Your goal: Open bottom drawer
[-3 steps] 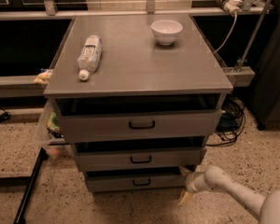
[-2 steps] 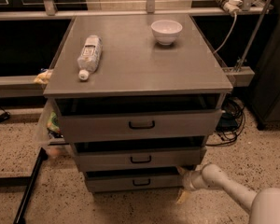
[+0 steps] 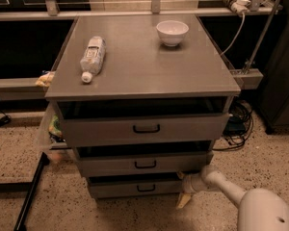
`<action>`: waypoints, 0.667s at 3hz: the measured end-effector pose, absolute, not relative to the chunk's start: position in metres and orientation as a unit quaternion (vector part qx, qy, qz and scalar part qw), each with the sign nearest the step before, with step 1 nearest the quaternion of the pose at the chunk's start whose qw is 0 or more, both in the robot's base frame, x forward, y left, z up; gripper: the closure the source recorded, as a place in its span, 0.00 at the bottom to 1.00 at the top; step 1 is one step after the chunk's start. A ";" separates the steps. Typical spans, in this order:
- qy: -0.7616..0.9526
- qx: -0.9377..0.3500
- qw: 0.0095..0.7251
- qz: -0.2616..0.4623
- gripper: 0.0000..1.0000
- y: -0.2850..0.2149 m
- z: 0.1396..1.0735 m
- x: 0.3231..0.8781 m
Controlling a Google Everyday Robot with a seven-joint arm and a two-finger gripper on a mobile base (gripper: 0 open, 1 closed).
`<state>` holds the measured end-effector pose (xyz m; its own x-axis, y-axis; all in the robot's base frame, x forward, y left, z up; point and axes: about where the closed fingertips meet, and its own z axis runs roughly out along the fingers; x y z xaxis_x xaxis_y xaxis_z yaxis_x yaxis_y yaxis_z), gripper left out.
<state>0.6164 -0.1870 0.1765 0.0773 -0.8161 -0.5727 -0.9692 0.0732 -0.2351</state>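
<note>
The bottom drawer (image 3: 120, 188) is the lowest and shortest grey front of the cabinet, with a small black bar handle (image 3: 145, 188). It stands out a little from the cabinet body, with a dark gap above it. My gripper (image 3: 187, 186) is low at the drawer's right end, at the corner of its front, to the right of the handle. My white arm (image 3: 231, 191) reaches in from the bottom right.
The middle drawer (image 3: 144, 164) and top drawer (image 3: 144, 128) above also stand slightly out. A plastic bottle (image 3: 93, 56) lies on the cabinet top (image 3: 144, 66), and a white bowl (image 3: 172, 32) stands there. Cables (image 3: 238, 119) lie on the floor at the right, and a black pole (image 3: 31, 191) at the left.
My gripper has shifted a little to the left, closer against the right end of the bottom drawer. The drawers have not visibly moved.
</note>
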 end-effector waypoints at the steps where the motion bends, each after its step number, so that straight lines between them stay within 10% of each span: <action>1: 0.669 -0.669 0.298 0.129 0.00 -0.186 0.175 0.615; 2: 0.675 -0.668 0.284 0.132 0.00 -0.187 0.171 0.610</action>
